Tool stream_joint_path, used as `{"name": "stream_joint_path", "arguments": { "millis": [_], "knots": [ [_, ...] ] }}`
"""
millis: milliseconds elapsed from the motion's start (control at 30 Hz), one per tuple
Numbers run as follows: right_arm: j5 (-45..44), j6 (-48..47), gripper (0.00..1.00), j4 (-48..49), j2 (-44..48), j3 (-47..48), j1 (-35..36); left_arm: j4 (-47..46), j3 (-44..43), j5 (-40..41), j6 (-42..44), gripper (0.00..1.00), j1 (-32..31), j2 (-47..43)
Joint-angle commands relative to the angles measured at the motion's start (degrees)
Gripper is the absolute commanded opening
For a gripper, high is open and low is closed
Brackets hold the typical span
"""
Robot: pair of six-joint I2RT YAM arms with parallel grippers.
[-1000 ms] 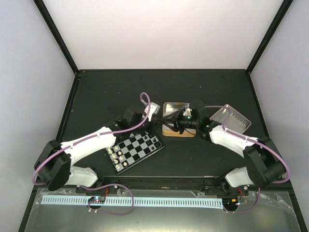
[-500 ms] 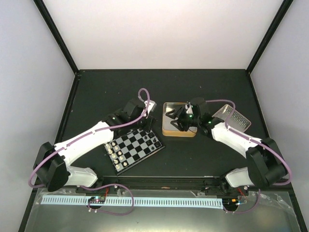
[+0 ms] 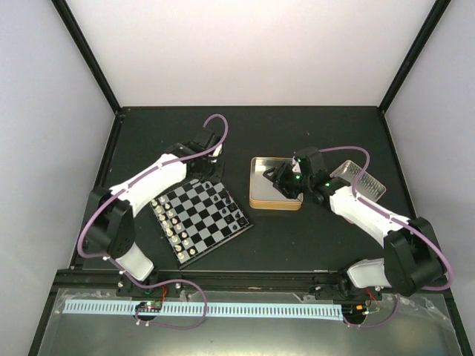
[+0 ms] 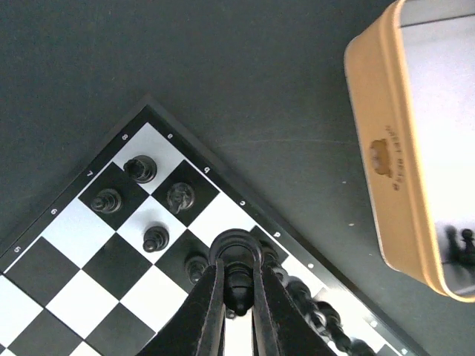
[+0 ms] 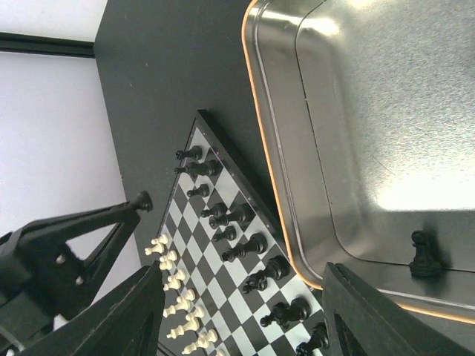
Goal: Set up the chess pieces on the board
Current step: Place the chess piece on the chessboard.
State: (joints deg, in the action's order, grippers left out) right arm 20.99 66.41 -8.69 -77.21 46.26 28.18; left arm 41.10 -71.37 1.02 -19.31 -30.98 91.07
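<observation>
The left gripper [image 4: 236, 261] has its two slim black fingers [image 4: 211, 311] pressed together on a tiny black chess piece [image 4: 238, 288], pinched upright at the tips. In the left wrist view it hangs over the edge rows of the small square chessboard [image 4: 67, 234], which has black and pale checkered squares and a thin dark rim. Just beside the tips, five other small black chess pieces [image 4: 154, 238] stand in the board's corner squares, each on its own square, and more run along that edge under the fingers. The overhead view shows the board lying at an angle on the dark table [image 3: 148, 133], with the tiny cream-white pieces [image 3: 172, 226] lined up along the opposite side. Near the board, but not touching it, stands the gold-rimmed rectangular tin [image 4: 386, 148] with a silvery inside. The right gripper [image 5: 243, 271] hovers above this tin with its jaws spread wide and nothing between them. One lone black pawn [image 5: 424, 254] stands on the tin's floor near the wall. To the tin's right lies a pale basket with a perforated bottom.
</observation>
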Motion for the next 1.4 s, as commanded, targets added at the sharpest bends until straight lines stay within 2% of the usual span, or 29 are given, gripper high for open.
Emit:
{"name": "stream_joint_path", "arguments": {
  "millis": [0,267,533,867,1367],
  "knots": [
    [-0.3,-2.6,0.59,-0.5,-0.2,0.7,-0.6,4.3,-4.2,-1.2,0.4,0.02,1.1,6.0],
    [4.2,-2.7,0.59,0.6,-1.5,0.7,-0.9,4.7,-6.3,-3.6,1.8,0.02,1.6,11.7],
    [4.0,-2.7,0.59,0.7,-1.4,0.8,-0.9,5.7,-6.7,-4.5,2.8,0.02,1.8,15.6],
    [4.6,-2.9,0.59,0.6,-2.2,0.5,-0.9,5.5,-6.8,-2.8,2.8,0.02,1.8,17.7],
    [4.8,-3.0,0.59,0.8,-2.3,0.3,-0.9,5.3,-6.8,-1.1,3.1,0.10,1.9,18.8]
  ]
}}
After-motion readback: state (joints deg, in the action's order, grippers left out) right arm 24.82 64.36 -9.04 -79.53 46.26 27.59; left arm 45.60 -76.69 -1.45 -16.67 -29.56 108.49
